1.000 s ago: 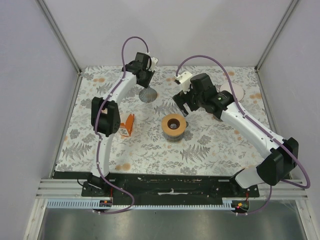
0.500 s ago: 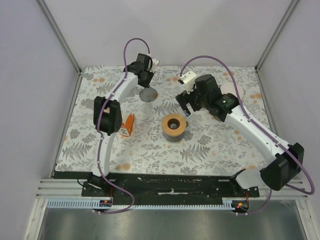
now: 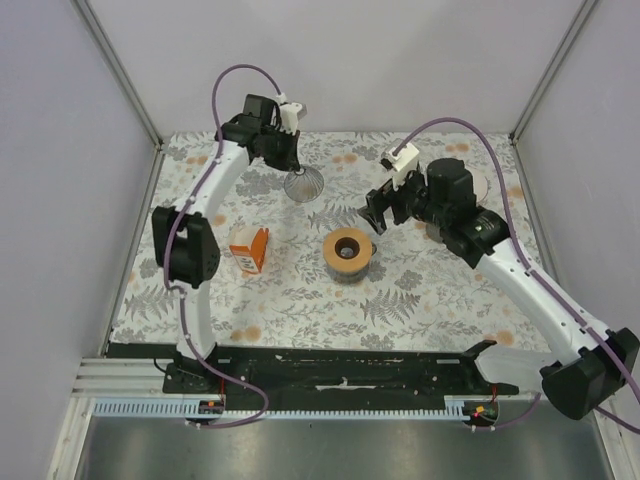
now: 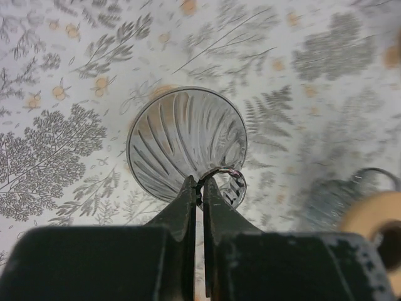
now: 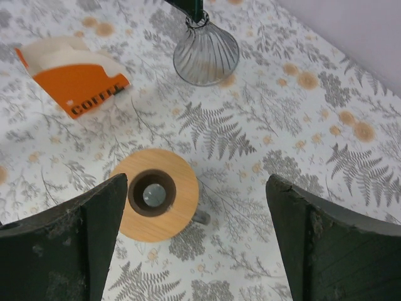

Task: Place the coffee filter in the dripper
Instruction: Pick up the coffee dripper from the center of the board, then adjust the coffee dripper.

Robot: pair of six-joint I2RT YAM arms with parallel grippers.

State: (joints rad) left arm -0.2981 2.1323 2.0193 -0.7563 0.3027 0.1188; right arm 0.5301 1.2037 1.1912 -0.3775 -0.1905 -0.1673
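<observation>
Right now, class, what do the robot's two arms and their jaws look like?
The left arm and right arm are slim white tubes with bulky black joints. A thin purple cable runs along each, and a small white block sits by each wrist. The jaws are black and scuffed.

Dripper (image 4: 374,218) blurred, cut off at edge.

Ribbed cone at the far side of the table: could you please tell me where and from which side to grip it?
Take the small ring at its narrow end, coming from above. The ribbed cone has its wide mouth down, and its flaring walls look too broad to pinch, while the thin ring does not. The left end effector is shut on that ring.
</observation>
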